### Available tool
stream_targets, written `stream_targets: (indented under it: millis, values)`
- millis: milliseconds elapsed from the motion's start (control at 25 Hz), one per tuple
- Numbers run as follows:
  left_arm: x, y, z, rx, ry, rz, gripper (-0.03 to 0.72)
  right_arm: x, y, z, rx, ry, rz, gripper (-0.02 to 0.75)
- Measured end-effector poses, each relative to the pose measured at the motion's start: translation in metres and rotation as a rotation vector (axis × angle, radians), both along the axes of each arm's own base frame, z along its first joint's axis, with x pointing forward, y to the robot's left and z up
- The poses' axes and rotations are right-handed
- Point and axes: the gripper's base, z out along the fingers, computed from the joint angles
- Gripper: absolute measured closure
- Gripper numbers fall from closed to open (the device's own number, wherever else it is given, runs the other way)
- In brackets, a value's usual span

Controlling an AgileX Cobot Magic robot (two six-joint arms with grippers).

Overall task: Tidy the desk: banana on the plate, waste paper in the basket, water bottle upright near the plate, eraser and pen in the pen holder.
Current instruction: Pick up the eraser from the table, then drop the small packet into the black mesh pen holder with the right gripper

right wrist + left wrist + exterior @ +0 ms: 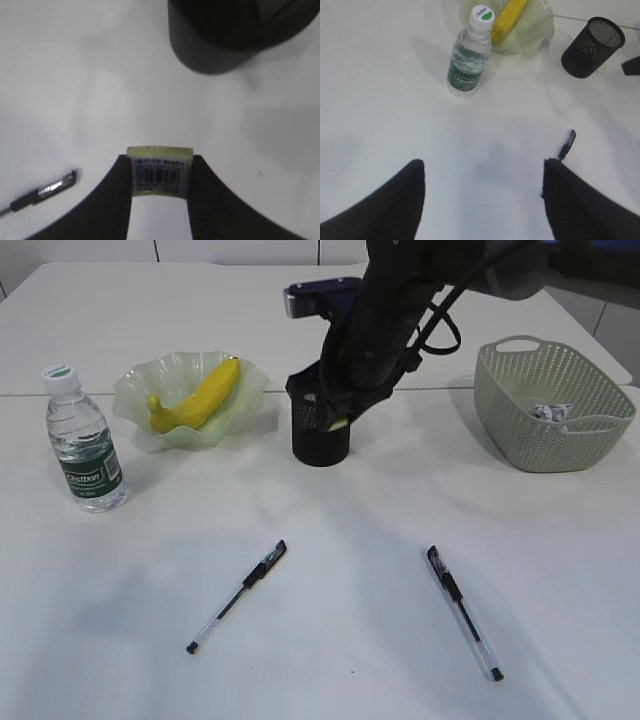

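Two arms | right jaws clamp eraser [159,172] near pen holder [320,435] | left jaws agape, empty

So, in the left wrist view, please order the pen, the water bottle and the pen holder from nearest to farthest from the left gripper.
From the left gripper:
1. Pen, just above its right finger.
2. Water bottle, upright, farther up, near the middle.
3. Pen holder, upper right, farthest.

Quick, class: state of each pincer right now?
Left pincer: open, holding nothing.
Right pincer: shut on the eraser, beside the pen holder.
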Motion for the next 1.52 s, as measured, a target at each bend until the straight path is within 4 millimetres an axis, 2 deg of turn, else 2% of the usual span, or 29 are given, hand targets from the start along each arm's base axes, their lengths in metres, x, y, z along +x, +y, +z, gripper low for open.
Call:
stream_targets:
  millis: [160,480,680,920,1080,1520]
  values:
    - [0.000,0.000,0.000,0.000,0.000,0.000,0.162,0.011,0.004,0.019,0.046,-0.137,-0.004,0.510]
    - [0.000,0.000,0.000,0.000,0.000,0.000,0.162,0.025,0.002,0.025,0.065,-0.289,-0.015,0.510]
    - [0.000,0.000,0.000,0.000,0.000,0.000,0.162,0.035,0.001,0.015,0.072,-0.327,-0.022,0.512]
    - [0.000,0.000,0.000,0.001,-0.002,-0.001,0.162,0.044,0.003,-0.009,0.041,-0.346,-0.012,0.513]
    - [0.000,0.000,0.000,0.001,-0.004,0.000,0.162,0.047,0.001,-0.011,0.014,-0.377,0.001,0.511]
    - [0.000,0.000,0.001,0.001,-0.008,0.000,0.162,0.049,0.000,-0.010,0.013,-0.402,0.002,0.367]
